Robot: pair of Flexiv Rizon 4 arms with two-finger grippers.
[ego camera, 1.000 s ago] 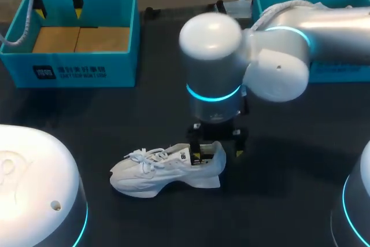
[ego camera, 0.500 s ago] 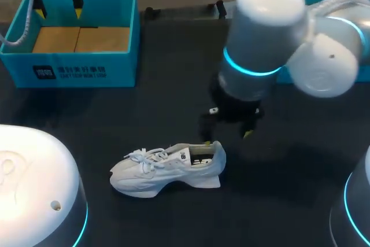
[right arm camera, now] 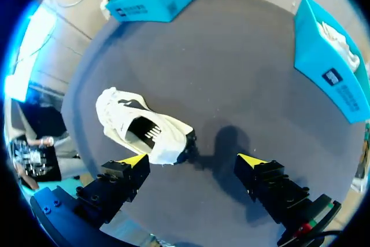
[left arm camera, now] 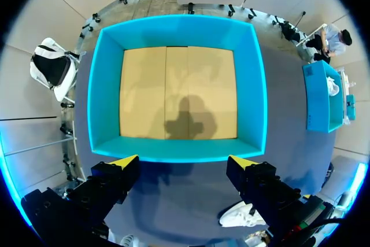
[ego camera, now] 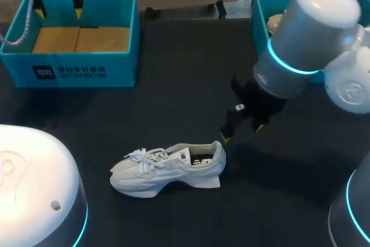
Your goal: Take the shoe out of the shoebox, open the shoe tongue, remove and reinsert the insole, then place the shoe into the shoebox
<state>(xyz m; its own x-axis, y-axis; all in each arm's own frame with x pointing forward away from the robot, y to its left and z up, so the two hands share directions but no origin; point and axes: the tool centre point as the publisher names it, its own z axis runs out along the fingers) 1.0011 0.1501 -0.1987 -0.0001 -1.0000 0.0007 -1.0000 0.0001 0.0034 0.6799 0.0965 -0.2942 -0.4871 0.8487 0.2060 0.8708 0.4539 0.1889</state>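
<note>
One white shoe (ego camera: 167, 169) lay upright on the dark tabletop (ego camera: 173, 102), its heel just beside my right hand (ego camera: 242, 132), whose fingers stood apart.

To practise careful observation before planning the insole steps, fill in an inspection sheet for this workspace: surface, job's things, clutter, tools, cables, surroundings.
Surface: dark table.
Job's things: white shoe upright on the table, outside both boxes; left shoebox empty, cardboard floor showing; right shoebox holds something white.
Clutter: nothing seen.
Tools: left tool open above the left shoebox; right tool open above the table near the shoe's heel, holding nothing.
Cables: pale hose beside the left tool.
Surroundings: nothing seen reaching over the table.
</note>
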